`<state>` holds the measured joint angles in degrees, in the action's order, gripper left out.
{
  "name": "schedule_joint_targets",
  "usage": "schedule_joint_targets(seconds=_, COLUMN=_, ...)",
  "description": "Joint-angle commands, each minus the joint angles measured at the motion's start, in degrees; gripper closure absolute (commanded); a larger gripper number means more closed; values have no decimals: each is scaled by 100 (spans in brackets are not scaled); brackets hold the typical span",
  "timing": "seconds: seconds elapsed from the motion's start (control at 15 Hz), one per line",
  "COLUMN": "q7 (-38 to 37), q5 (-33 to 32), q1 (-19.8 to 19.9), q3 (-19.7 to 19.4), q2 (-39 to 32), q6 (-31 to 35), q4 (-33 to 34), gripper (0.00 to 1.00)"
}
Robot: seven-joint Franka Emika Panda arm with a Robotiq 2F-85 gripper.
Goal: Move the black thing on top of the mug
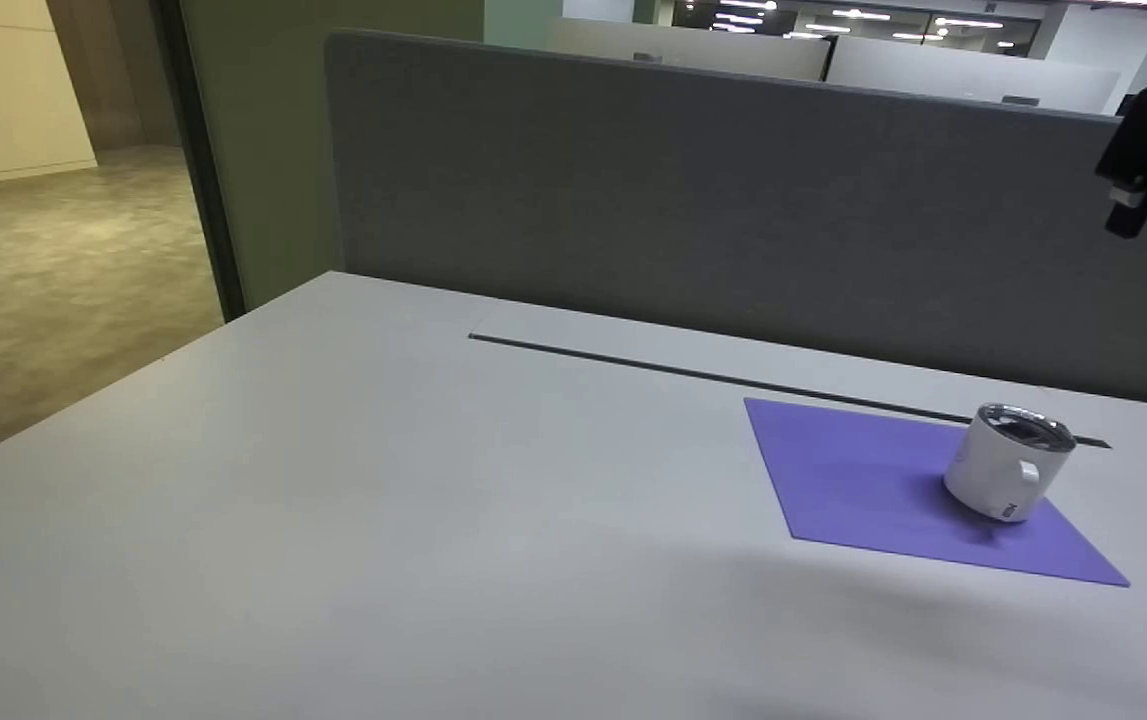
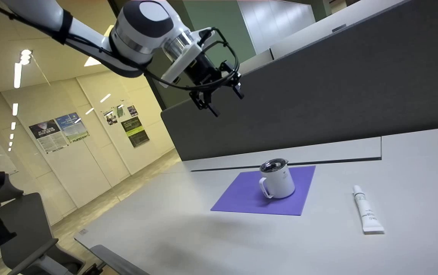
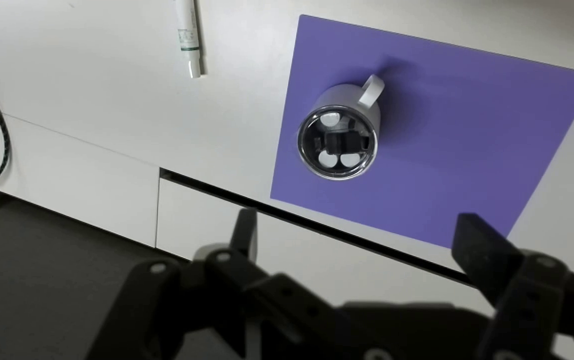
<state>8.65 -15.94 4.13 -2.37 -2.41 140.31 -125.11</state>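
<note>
The squat white mug (image 1: 998, 475) stands upright on the purple mat (image 1: 833, 460); it also shows in an exterior view (image 2: 280, 184) and the wrist view (image 3: 349, 95). Its mouth has a clear lid with a shiny rim. The black thing (image 3: 344, 142) is a small dark piece on the lid, inside the rim, with several white round spots around it. In the exterior views it is only a dark patch. My gripper (image 2: 228, 104) is open and empty, high above the table and apart from the mug. Its two spread fingers show in the wrist view (image 3: 354, 220).
A white tube (image 2: 367, 212) lies on the table beside the mat; it also shows in the wrist view (image 3: 188, 35). A dark slot (image 2: 337, 160) runs along the table behind the mat. A grey partition (image 1: 683, 200) stands along the table's back edge.
</note>
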Motion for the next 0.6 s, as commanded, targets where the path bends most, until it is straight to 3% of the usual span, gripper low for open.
schedule_joint_targets(seconds=0.0, q7=255, q5=-32, q1=-16, q3=-59, q2=-785, q6=-158, q4=956, gripper=0)
schedule_joint_targets(seconds=0.07, q7=256, q5=-67, q1=-22, q3=-70, q2=-1013, q6=-106, q4=1183, gripper=0)
schedule_joint_targets(seconds=0.2, q7=174, q5=-187, q1=-59, q3=-107, q2=-1508, q6=-174, q4=1659, gripper=25)
schedule_joint_targets(seconds=0.53, q7=-198, q5=-566, q1=-244, q3=-340, q2=-2424, q6=-304, q4=2327, gripper=62)
